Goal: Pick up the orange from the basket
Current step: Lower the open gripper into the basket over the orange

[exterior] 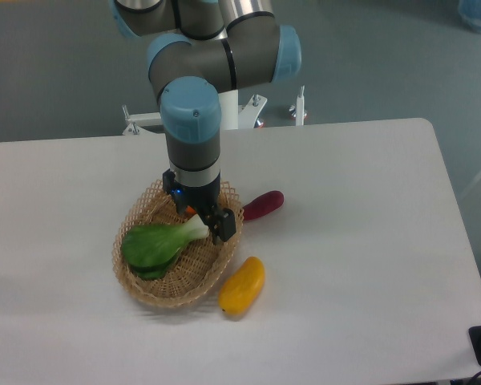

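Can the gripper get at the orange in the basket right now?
Probably yes. The gripper is already over the basket, right where a sliver of orange shows by its fingers. The leafy green lies beside it, not over it. The fingers have not closed on the orange.

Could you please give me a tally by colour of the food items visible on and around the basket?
Green: 1, the leafy green in the basket
Yellow-orange: 1, the mango-like fruit
Dark red: 1, the oblong vegetable
Orange: 1, the orange, mostly hidden by the claw
Total: 4
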